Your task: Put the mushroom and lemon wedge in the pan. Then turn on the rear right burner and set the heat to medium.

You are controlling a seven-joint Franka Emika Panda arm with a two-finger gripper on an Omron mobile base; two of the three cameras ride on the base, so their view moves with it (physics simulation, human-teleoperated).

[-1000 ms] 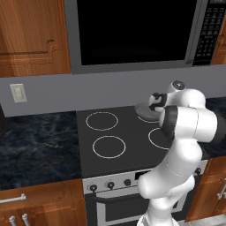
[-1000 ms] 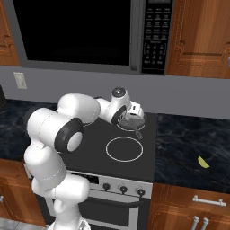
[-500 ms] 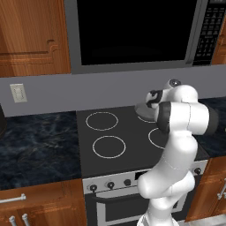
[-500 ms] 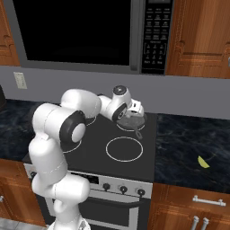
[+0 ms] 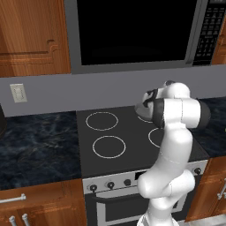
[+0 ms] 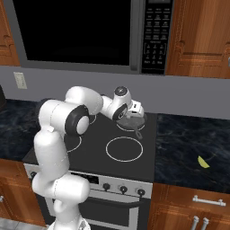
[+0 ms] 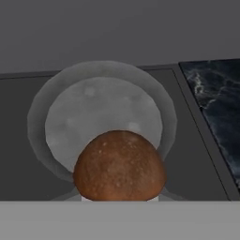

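pincer: nearly closed on the mushroom | held above the pan for release inside | lemon wedge: left on counter, awaiting pickup

A kitchen: black glass stove, microwave above (wooden cabinets around)

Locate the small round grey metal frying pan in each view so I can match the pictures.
Left base view: the small round grey metal frying pan peeks out right of centre, at the stove's rear, mostly behind the arm.
Right base view: centre, its rim just below the hand, dark handle pointing toward the camera.
Hand view: centre, behind the brown mushroom.
Shared landmark: the black glass stove top.
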